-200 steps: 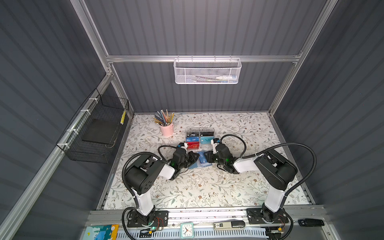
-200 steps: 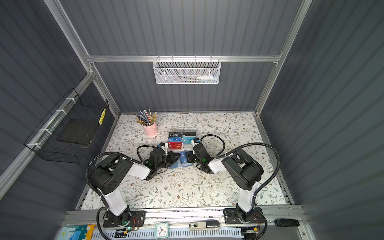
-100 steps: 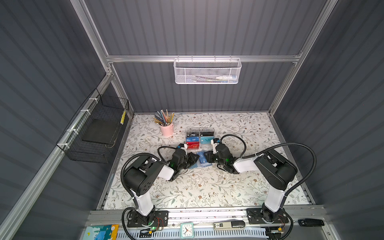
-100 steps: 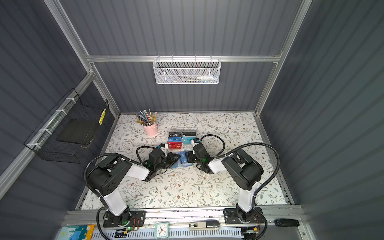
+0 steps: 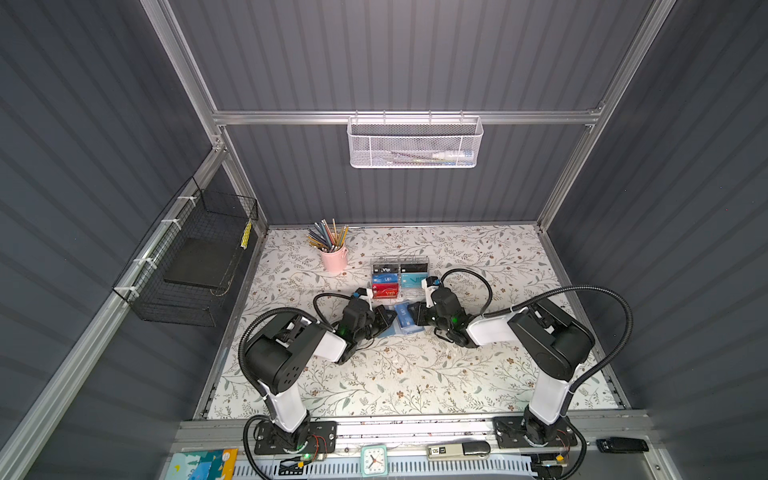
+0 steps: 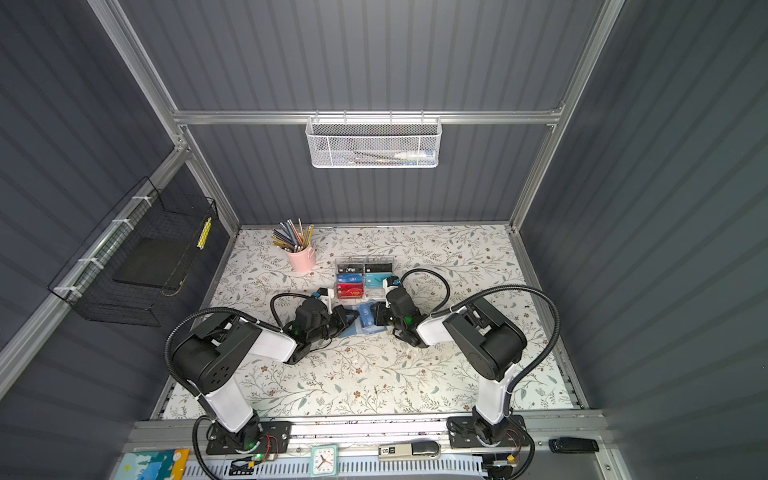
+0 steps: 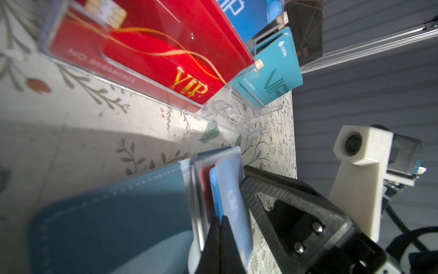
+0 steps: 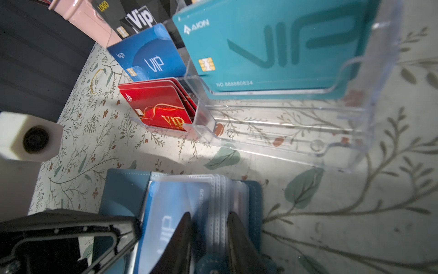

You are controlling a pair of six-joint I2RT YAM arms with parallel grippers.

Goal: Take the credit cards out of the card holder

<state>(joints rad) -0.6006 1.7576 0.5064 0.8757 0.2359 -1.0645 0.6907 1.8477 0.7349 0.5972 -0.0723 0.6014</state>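
Blue card (image 7: 227, 189) in L gripper (image 7: 221, 223): all views

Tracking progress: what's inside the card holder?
Card holder: blue card in a clear sleeve, pinched by the left hand; reddish card in the next sleeve. Other sleeves' contents hidden.

We see a blue-grey wallet (image 7: 106, 213), a light blue card (image 7: 231, 194), a red card (image 7: 166, 52), a teal card (image 8: 272, 47), a pink cup (image 5: 334, 258), our leafy table (image 5: 415, 374).
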